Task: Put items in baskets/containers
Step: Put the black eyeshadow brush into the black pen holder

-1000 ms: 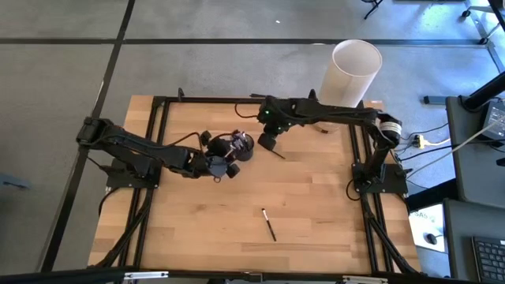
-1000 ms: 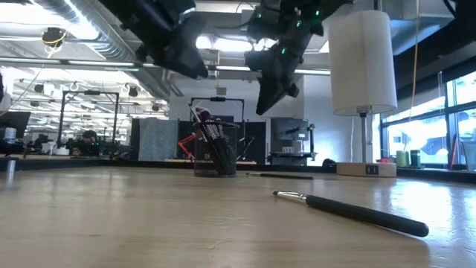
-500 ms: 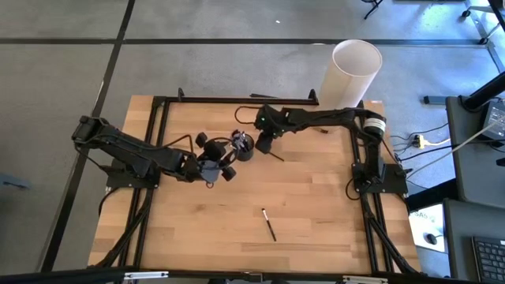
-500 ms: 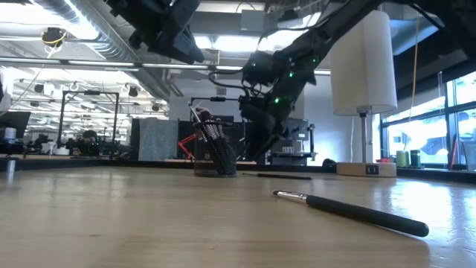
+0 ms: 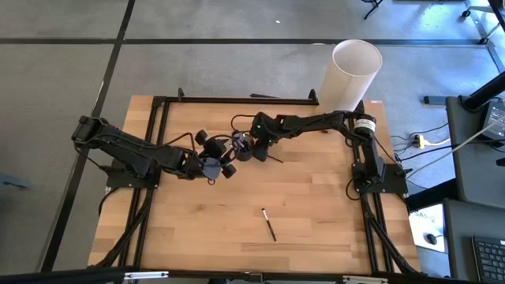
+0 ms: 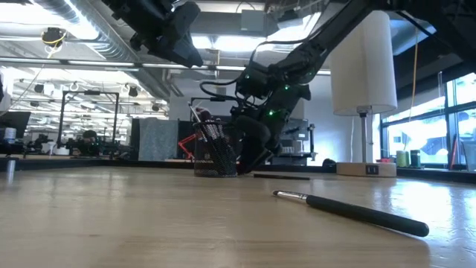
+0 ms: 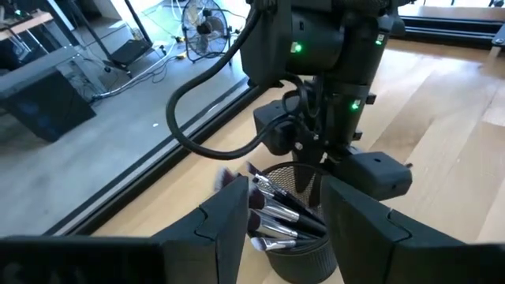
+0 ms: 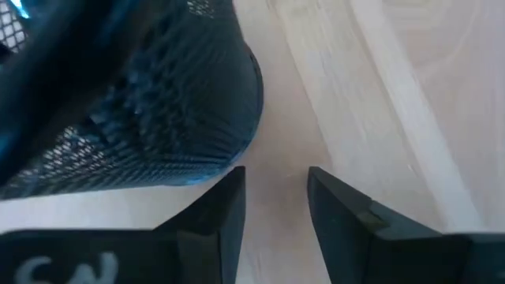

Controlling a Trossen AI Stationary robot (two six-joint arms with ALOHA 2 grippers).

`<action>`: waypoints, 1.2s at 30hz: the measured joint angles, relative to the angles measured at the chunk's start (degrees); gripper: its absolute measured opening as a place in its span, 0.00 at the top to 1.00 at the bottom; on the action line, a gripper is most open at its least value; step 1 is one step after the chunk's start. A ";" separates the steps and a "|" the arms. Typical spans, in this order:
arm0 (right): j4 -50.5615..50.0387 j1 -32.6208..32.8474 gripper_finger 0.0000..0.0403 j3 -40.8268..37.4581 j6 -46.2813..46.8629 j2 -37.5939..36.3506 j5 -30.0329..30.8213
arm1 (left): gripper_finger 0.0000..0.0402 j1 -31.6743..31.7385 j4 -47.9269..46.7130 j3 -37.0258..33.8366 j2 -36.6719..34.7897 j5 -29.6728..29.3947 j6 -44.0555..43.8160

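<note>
Brush (image 5: 270, 225) lies flat, tip toward mesh cup (image 5: 244, 147).

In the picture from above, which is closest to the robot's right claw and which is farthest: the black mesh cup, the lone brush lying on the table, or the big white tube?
From the right gripper:
1. The small black cylindrical mesh cup, right beside it.
2. The thin dark-handled makeup brush, lying alone toward the table's front edge.
3. The tall white cylinder, at the far right corner.

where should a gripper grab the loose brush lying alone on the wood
Grip the brush around the middle of its dark handle, coming straight down from above. It lies flat on the table with bare wood on both sides, so open fingers can straddle the thin handle across its length. The pale tip looks too slim to hold.
</note>
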 joint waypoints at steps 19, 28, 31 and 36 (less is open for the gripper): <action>0.68 3.96 0.67 0.02 0.71 0.34 -3.79 | 0.61 0.00 0.07 0.00 0.00 0.33 -0.46; -0.67 6.19 0.67 0.09 -0.21 0.34 -4.19 | 0.61 0.00 0.07 0.00 0.00 0.37 -0.46; -0.85 7.14 0.66 0.10 -0.53 0.34 -4.16 | 0.61 0.00 0.04 0.02 0.02 0.37 -0.46; -1.32 8.56 0.66 0.09 -2.54 0.34 -2.05 | 0.61 -0.04 0.04 0.02 0.02 0.39 -0.48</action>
